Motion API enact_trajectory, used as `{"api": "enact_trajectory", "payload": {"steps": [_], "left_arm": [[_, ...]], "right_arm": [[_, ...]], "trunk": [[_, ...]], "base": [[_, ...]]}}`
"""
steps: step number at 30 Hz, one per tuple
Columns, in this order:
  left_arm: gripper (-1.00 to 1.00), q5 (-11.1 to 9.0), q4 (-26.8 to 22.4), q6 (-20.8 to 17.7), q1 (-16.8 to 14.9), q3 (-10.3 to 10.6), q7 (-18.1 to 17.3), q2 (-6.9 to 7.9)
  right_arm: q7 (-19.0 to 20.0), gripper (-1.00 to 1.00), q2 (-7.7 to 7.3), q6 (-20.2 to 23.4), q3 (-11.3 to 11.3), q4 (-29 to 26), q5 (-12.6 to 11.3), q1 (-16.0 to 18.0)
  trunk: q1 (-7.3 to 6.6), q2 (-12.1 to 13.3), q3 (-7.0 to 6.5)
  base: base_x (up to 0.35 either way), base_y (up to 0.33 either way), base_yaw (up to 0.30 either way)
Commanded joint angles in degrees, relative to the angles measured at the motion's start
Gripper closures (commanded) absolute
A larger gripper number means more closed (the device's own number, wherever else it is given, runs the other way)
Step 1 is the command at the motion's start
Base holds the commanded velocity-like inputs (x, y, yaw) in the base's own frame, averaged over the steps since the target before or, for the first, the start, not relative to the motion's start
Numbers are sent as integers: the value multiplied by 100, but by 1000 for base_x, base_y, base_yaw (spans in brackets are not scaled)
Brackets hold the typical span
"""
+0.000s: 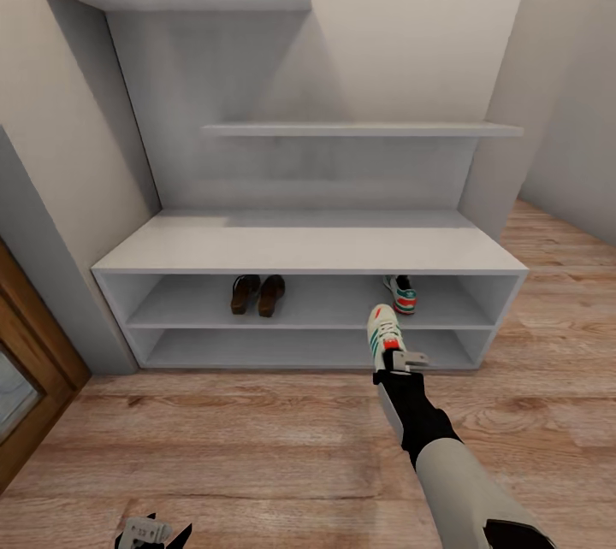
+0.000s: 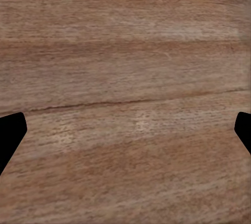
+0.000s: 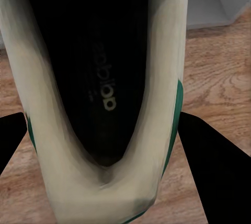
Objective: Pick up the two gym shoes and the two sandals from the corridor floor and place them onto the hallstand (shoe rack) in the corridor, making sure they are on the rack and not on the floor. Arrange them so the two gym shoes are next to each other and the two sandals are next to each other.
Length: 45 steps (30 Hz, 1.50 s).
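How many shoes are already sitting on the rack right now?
3: two sandals side by side on the upper open shelf's left part, and one gym shoe on the same shelf at right. The second gym shoe is in the right tool, in front of the hallstand.

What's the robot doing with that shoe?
The robot is tidying shoes onto the hallstand. Its right tool holds a white gym shoe by the heel, in front of the upper open shelf. The other gym shoe already sits on that shelf at the right, and the two brown sandals lie side by side further left. The left tool hangs open over the wood floor, holding nothing.
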<state>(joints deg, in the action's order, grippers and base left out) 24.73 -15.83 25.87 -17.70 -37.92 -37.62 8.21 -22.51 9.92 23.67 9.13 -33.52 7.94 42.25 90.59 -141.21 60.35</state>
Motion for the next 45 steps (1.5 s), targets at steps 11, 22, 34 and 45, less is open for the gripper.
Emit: {"api": "enact_trajectory", "payload": {"steps": [11,22,34,45], "left_arm": [[-100,47,1,17,-5,-49,-26,-3],[-100,42,1,22,1,-49,-26,-3],[-100,41,1,16,5,-49,-17,4],[-100,41,1,15,6,-51,-9,4]], "right_arm": [[13,100,7,41,28,-14,58,3],[11,100,7,41,28,-29,58,3],[10,100,7,41,11,-6,66,3],[10,100,7,41,10,-5,67,3]], "trunk": [[-1,-2,37],[-1,-2,111],[-1,-2,113],[-1,-2,113]], "base": [[0,0,0],[0,0,0],[0,0,0],[0,0,0]]}}
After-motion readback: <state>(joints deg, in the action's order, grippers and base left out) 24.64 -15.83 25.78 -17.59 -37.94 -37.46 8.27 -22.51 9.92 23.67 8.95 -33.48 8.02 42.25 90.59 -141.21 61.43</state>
